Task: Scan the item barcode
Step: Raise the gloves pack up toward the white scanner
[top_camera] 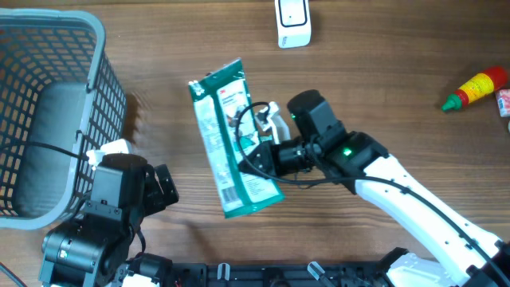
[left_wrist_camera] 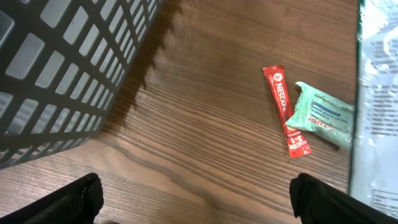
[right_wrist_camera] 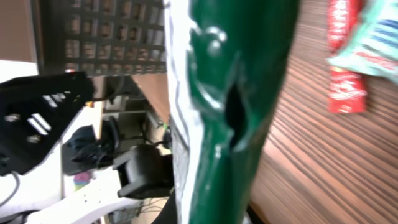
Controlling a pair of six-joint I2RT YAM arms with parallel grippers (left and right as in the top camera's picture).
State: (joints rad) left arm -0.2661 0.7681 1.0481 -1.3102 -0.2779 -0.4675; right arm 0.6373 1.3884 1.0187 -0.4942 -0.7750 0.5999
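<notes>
Overhead, the right gripper (top_camera: 255, 147) is clamped on the long edge of a green-and-white flat plastic pouch (top_camera: 217, 131), probably light, floppy and slippery; the left gripper (left_wrist_camera: 199, 202) gapes empty.

Overhead downward, wrists near (shared packet (top_camera: 217, 135))

A long, flat pouch (top_camera: 221, 119) sits near the middle of the overhead view. It is white with fine print too small to read, and has green bands at both ends and down the middle. Its length runs from 11 o'clock to 5 o'clock. The right gripper (top_camera: 255, 150) pinches its 3 o'clock edge. A small white device (top_camera: 293, 22) stands well apart at 12 o'clock.
</notes>
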